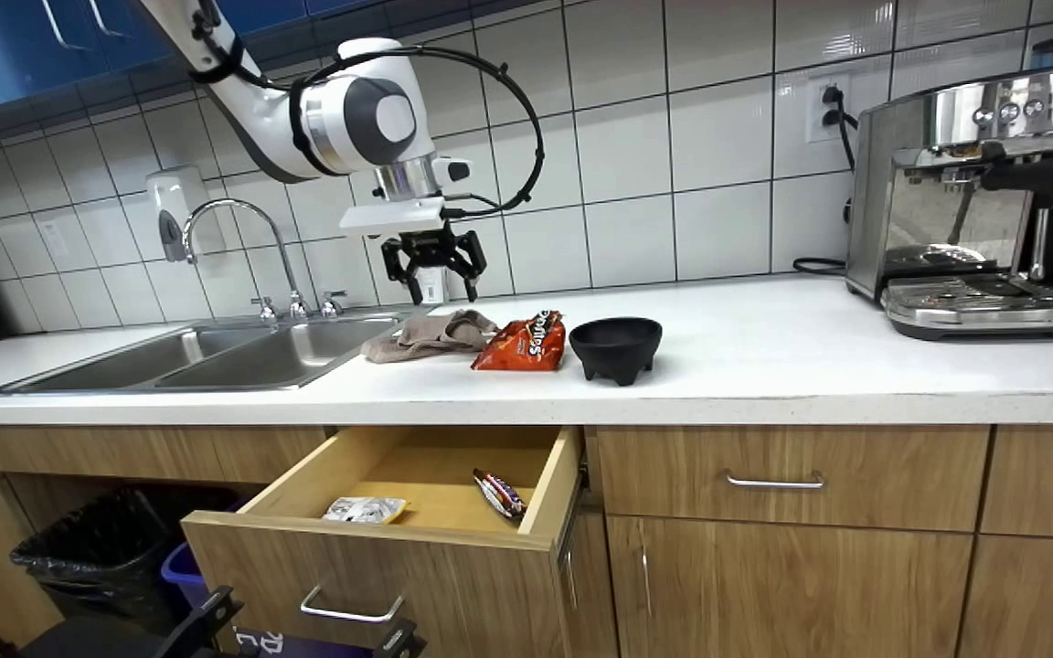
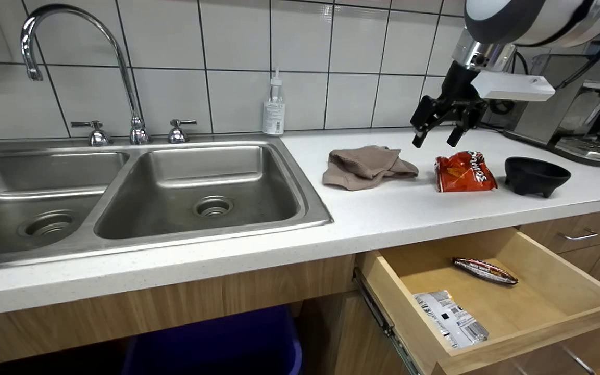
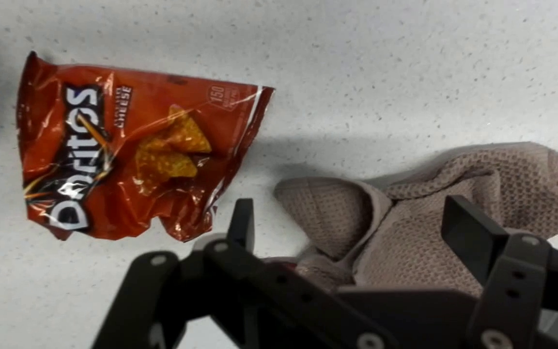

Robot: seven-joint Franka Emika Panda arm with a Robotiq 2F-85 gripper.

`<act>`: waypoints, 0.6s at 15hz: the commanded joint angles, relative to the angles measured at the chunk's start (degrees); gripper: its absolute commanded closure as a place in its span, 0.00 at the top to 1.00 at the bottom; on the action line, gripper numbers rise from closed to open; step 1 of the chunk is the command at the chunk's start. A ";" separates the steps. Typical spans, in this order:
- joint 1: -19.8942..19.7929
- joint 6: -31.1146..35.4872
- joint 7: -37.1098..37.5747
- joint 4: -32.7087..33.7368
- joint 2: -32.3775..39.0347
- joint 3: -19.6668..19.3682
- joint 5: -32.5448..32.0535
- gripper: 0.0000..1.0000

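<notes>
We saw the gripper above the counter, jaws apart, so nothing was held. Below it, the towel sat bunched on itself and the chip bag lay just beside, probably steadied by the counter alone.

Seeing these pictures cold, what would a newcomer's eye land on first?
Most likely the bright red Doritos bag, lying on the white counter between a crumpled brown cloth and a black bowl. Next, probably, the pulled-out drawer below, holding a silver packet and a dark wrapped item. The open claw also stands out, hanging above the cloth with nothing in its grip.
</notes>
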 commanded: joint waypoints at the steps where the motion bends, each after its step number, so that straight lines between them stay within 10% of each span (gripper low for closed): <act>1: -1.02 -1.24 4.63 4.94 3.41 -1.42 -1.61 1.00; 9: -1.86 -0.55 10.08 11.12 9.02 -4.80 -2.01 1.00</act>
